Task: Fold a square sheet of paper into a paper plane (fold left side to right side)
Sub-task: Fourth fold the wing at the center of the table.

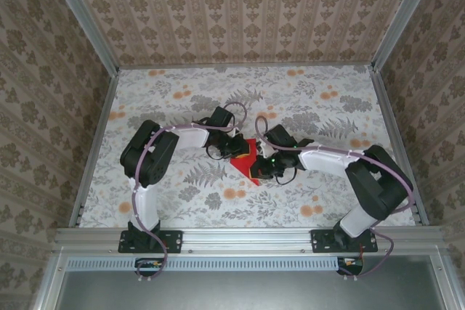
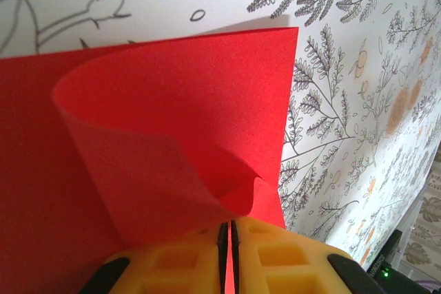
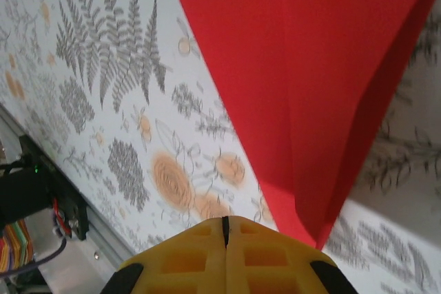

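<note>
Holding the square sheet of paper (image 2: 172, 108) by one edge, my left pincer (image 2: 228, 233) has its yellow fingers pressed together, with a sliver of red caught in the seam between them. That grip explains the shape I see. The pinched part is lifted off the worktop (image 2: 344, 87) and curls in a soft roll above the flat remainder, with no crease pressed in yet. I judge this to be the carry-over of the left side toward the right. My right pincer (image 3: 225, 228) is closed tight with nothing visible between its fingers, and a raised corner of the sheet hangs just beside one of them. From above, both pincers meet over the paper near the middle of the worktop. I take the closed right one as a hold-down or guide, though I cannot tell whether it touches the sheet.
</note>
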Controlling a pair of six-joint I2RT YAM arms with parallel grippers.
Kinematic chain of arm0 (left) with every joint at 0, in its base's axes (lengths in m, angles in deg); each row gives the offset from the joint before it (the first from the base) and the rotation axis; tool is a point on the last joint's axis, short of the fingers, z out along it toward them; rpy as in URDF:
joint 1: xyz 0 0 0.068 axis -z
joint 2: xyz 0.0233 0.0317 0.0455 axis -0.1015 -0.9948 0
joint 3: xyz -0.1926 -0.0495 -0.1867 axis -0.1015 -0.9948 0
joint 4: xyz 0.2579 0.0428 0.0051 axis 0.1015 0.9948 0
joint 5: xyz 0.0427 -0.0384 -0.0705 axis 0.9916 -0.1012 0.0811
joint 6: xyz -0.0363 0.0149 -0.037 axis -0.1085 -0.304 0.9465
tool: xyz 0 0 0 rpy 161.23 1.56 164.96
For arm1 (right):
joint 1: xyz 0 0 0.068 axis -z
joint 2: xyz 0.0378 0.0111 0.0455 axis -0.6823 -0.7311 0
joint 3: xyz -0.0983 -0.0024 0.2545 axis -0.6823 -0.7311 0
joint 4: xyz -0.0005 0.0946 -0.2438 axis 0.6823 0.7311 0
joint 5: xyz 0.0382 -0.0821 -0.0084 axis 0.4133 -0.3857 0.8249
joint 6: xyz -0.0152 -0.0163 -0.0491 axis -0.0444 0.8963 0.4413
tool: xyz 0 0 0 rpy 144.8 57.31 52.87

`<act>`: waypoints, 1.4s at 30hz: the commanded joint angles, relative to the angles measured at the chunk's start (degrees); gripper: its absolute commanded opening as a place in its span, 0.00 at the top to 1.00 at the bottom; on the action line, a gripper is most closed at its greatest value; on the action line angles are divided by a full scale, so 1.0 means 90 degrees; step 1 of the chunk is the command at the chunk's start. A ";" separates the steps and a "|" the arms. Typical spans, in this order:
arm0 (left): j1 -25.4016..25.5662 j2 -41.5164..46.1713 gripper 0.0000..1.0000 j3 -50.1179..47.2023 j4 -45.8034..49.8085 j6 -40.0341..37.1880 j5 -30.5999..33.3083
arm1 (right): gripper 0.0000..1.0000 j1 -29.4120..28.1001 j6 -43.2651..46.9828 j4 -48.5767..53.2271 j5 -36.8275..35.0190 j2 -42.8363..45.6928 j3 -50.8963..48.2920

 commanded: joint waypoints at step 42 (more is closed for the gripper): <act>0.0511 0.0546 0.89 -0.0970 -0.0832 -0.0127 -0.0121 | 1.00 0.0403 0.0519 0.0158 -0.0436 -0.1408 -0.0387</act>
